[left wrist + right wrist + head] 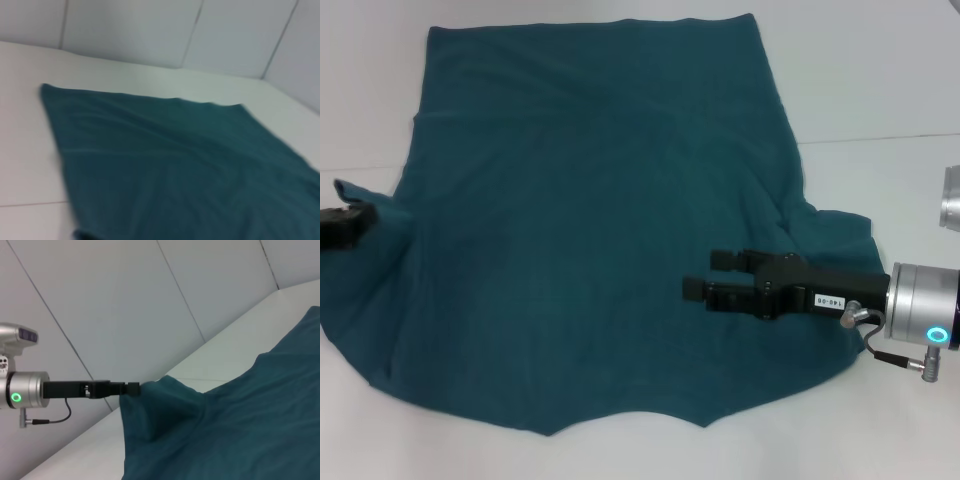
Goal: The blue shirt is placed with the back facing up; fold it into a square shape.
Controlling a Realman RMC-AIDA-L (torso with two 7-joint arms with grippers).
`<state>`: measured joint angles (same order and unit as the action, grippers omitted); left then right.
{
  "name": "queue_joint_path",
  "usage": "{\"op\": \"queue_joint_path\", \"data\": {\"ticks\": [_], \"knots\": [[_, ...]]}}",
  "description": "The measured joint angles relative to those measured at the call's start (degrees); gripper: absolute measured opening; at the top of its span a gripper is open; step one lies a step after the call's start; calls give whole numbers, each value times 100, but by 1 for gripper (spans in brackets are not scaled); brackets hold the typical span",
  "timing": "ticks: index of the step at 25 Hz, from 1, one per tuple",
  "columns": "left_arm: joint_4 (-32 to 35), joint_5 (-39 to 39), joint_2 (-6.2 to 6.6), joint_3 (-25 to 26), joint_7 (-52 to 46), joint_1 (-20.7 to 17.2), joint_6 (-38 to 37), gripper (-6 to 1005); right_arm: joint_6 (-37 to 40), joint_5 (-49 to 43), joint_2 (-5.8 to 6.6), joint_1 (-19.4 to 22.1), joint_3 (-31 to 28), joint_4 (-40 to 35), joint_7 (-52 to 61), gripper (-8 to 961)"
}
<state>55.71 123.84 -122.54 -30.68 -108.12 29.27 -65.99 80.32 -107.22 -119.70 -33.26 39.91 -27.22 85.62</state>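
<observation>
1. The blue shirt [590,220] lies spread across the white table [880,80], plain side up, with no lettering showing on the cloth. Its straight hem is at the far edge and its curved edge is toward the robot.
2. The left claw [360,222] is at the shirt's left edge. In the right wrist view it [134,388] is clamped on a pinch of the fabric, which rises in a peak off the table to meet it.
3. The right claw [705,275] hovers over the shirt's right half, pointing toward the robot's left. Its two black fingers [725,260] stand apart with nothing between them.
4. A small white label on the right claw's black body carries dark print that looks like "140-80", though it is too small to read with certainty.
5. The shirt's right sleeve area bunches into folds just behind that claw.
6. A pale panelled wall [150,30] stands behind the table.
</observation>
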Motion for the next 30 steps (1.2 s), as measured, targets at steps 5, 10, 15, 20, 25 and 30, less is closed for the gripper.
{"op": "queue_joint_path", "data": {"ticks": [5,10,15,20,25,30], "knots": [[-45,-149,-114,-30,-220,74,-114,33,-7,0,0,47,0,10,-56,915],[-329,-516,-137,-179,-260,129,-74,34,-5,0,1,59,0,36,-75,915],[-487,-830,-134,-217,-261,209,-79,38,12,-3,6,56,-1,43,-78,915],[-600,-879,-136,-363,-227,226,13,46,-17,-8,10,63,-2,60,-81,915],[-694,-954,-111,-297,-214,119,126,53,-35,-19,13,78,-50,70,-62,915],[-706,-1096,-129,-264,-167,-54,304,237,-27,-36,61,83,-50,70,-12,915]]}}
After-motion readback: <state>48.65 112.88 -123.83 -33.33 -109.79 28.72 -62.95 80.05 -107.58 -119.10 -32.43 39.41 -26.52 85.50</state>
